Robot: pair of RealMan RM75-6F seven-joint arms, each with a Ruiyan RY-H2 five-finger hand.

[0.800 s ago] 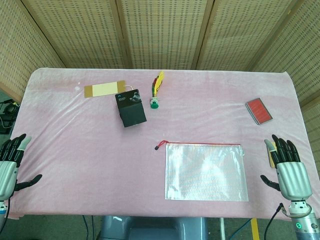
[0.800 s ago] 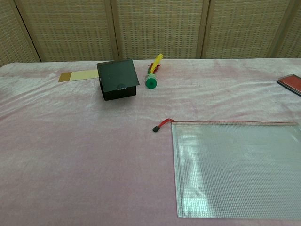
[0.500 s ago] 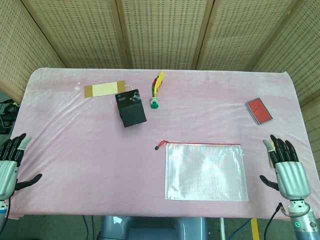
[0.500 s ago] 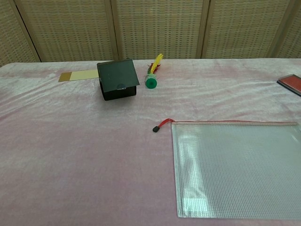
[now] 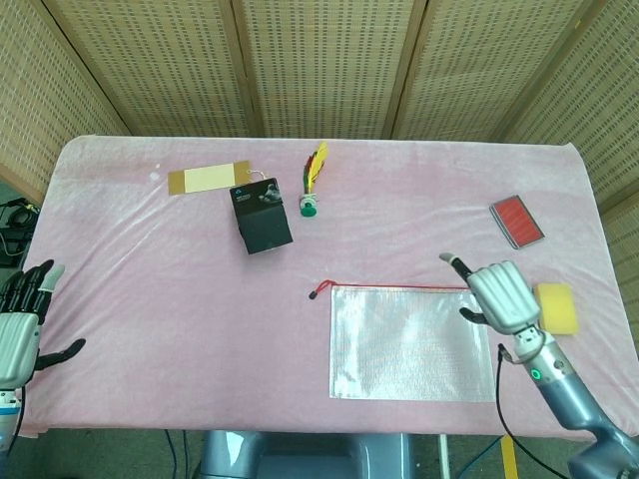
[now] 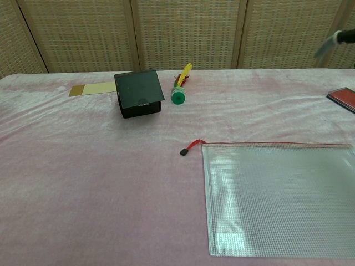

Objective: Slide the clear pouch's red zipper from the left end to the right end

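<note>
The clear pouch [image 5: 412, 342] lies flat, its contents indiscernible, red zipper [image 5: 320, 291] at its left end. The right hand [image 5: 496, 296] hovers above its right edge, empty, one finger extended; the left hand [image 5: 22, 329] is spread, empty. A black box [image 5: 262, 217] stands well apart.

Bright and evenly lit from overhead in both views, with only faint, soft shadows under the black box [image 5: 262, 221] and along the folds of the pink cloth [image 5: 150, 259]. White glare patches on the clear pouch [image 6: 280, 199], strongest near its lower left corner in the chest view. Sharp focus nearly throughout, save for a motion-blurred fingertip of the right hand [image 5: 499, 295] at the chest view's top right edge.
</note>
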